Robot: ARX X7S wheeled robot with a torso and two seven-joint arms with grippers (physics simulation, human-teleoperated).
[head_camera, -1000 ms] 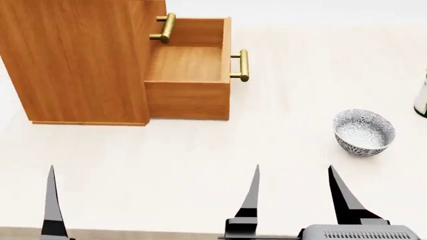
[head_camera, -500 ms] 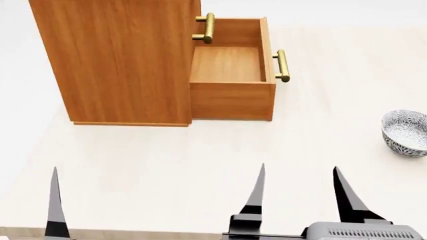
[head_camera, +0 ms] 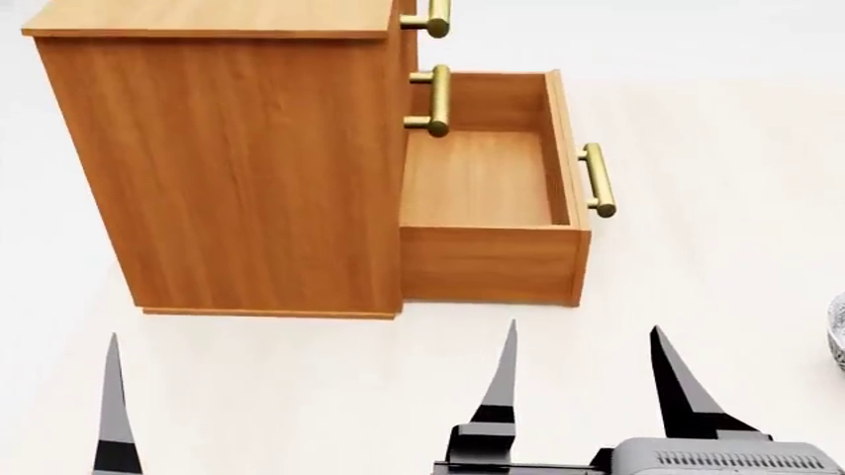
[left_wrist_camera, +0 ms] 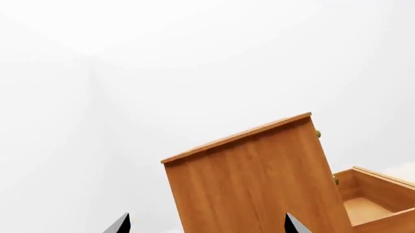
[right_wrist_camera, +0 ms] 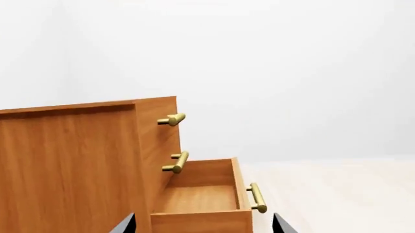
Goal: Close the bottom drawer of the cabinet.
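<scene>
The orange-brown cabinet [head_camera: 237, 168] stands on the pale table at the left. Its bottom drawer [head_camera: 478, 178] is pulled out to the right and is empty inside, with its brass bar handle [head_camera: 599, 180] on its front. The two upper drawers are shut, and their handles [head_camera: 430, 99] show above it. My right gripper [head_camera: 591, 396] is open and empty, low in the head view, in front of the drawer and apart from it. In the right wrist view the drawer [right_wrist_camera: 201, 199] lies ahead of the gripper [right_wrist_camera: 204, 224]. My left gripper [left_wrist_camera: 206, 224] is open and empty, facing the cabinet's side [left_wrist_camera: 259, 179].
A patterned grey-white bowl [head_camera: 837, 332] shows only as a sliver at the right edge of the head view. The pale table [head_camera: 713, 257] stretches to the right of the drawer and in front of the cabinet. One left finger [head_camera: 114, 416] shows at the lower left.
The head view has shifted: the cabinet and drawer now appear further right, lower and larger, and the bowl has slid almost out at the right. The drawer remains open and both grippers look unchanged.
</scene>
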